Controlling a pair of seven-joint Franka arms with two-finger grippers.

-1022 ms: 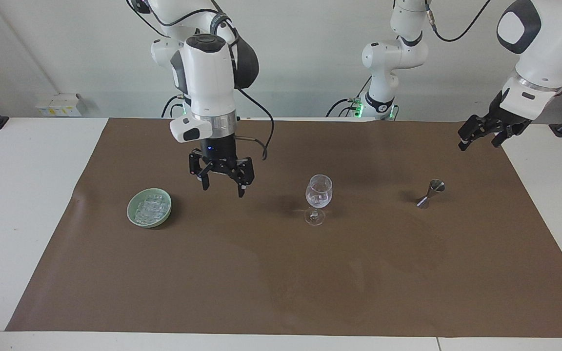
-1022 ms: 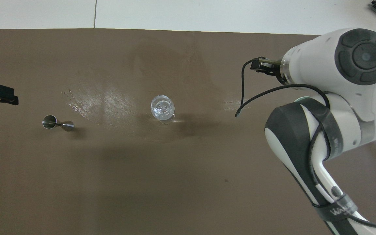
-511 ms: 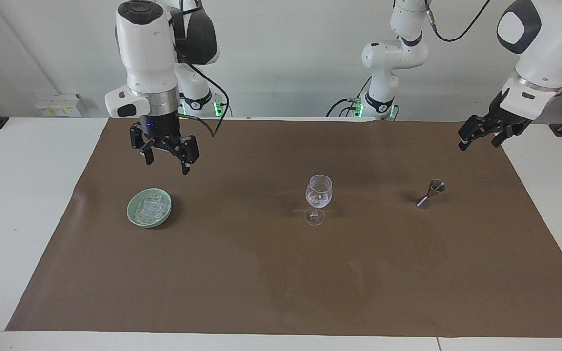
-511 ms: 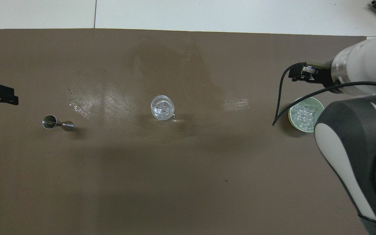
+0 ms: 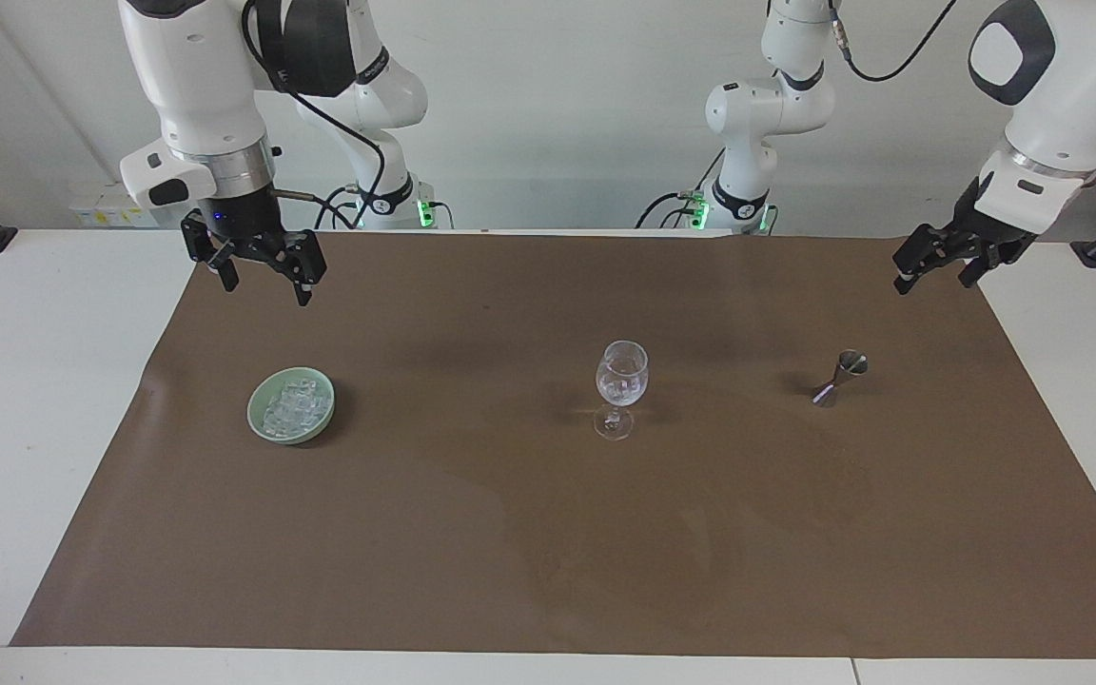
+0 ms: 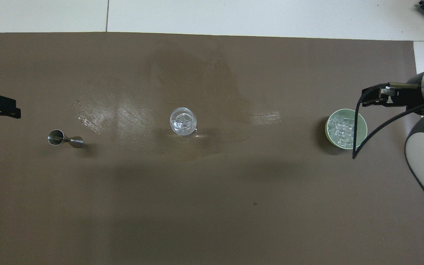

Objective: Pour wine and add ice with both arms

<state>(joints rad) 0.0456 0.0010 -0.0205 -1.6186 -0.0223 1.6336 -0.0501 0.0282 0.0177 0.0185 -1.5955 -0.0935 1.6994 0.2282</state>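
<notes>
Brown mat [image 5: 548, 533]; both pincers edgeward

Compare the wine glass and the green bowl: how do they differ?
The wine glass is clear, tall and stemmed; the green bowl is opaque, low and wide. The glass stands mid-mat; the bowl sits toward the right arm's end. The bowl holds a heap of ice; the glass holds only a few pieces. Both stand upright, untouched by either gripper.

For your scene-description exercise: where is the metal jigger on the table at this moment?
The jigger stands upright on the brown mat toward the left arm's end of the table, beside the wine glass and apart from it, below the raised left gripper in the facing view.
</notes>
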